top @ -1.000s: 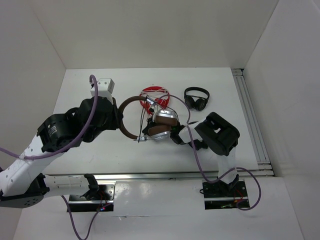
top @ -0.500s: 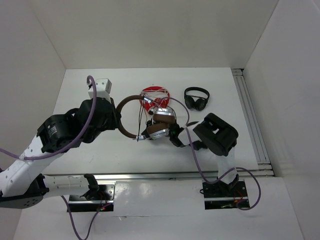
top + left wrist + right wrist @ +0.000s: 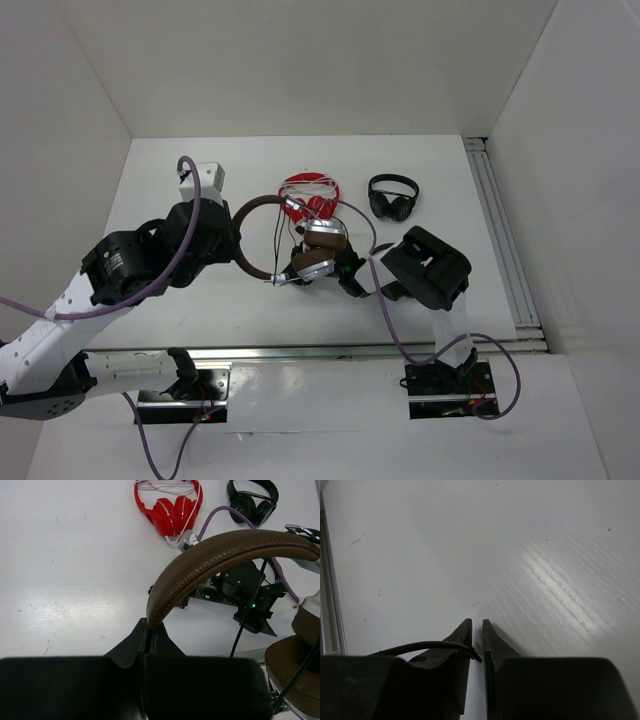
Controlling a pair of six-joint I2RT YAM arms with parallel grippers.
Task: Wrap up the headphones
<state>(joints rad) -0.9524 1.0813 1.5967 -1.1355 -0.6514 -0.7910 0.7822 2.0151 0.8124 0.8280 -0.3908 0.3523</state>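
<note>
The headphones (image 3: 318,255) have a brown headband (image 3: 215,555), silver cups and brown pads (image 3: 292,660). They sit mid-table between the arms. My left gripper (image 3: 149,625) is shut on the middle of the headband and appears at the band's left side (image 3: 236,240) in the top view. A thin dark cable (image 3: 247,615) hangs across the band's arc. My right gripper (image 3: 350,272) is beneath the ear cups. Its jaws (image 3: 476,625) stand a narrow gap apart, and the cable's end (image 3: 430,646) lies over the left finger, its tip reaching the gap unclamped.
A red pair of headphones (image 3: 312,192) with white cord lies right behind the brown pair. A small black pair (image 3: 393,196) sits further right. A metal rail (image 3: 505,240) runs along the table's right edge, and white walls enclose the table.
The right jaws have parted slightly. The right arm has moved a little to the left, and the ear cups and left gripper have moved slightly left and nearer.
</note>
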